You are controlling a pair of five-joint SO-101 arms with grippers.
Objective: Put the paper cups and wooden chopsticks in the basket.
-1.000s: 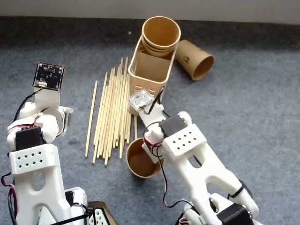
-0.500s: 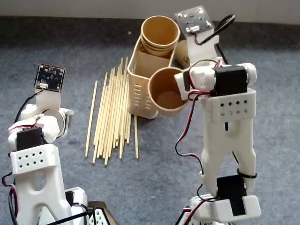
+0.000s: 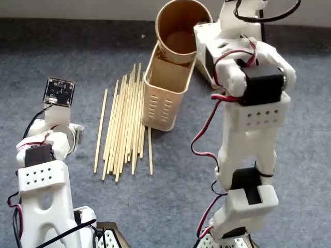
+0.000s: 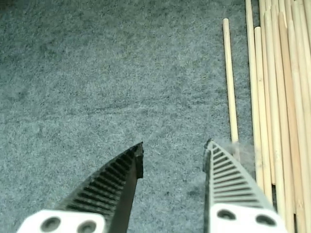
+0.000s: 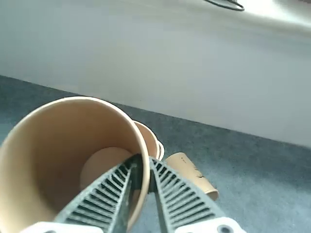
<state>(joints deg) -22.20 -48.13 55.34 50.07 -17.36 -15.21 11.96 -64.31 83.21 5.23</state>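
Observation:
My right gripper is shut on the rim of a brown paper cup, one finger inside the wall and one outside. In the high view this cup hangs upright over the far end of the tan slotted basket. Just under it is the rim of cups stacked in the basket. Another paper cup lies on its side on the carpet beyond. Several wooden chopsticks lie in a loose bundle left of the basket. My left gripper stands open low over bare carpet, right beside the outermost chopstick.
Grey carpet covers the floor, and a pale wall runs along the far edge. The raised right arm stands to the right of the basket. The left arm is at the near left.
The right arm has carried the cup from the carpet in front of the basket up to above the basket's far end. The left arm has barely shifted.

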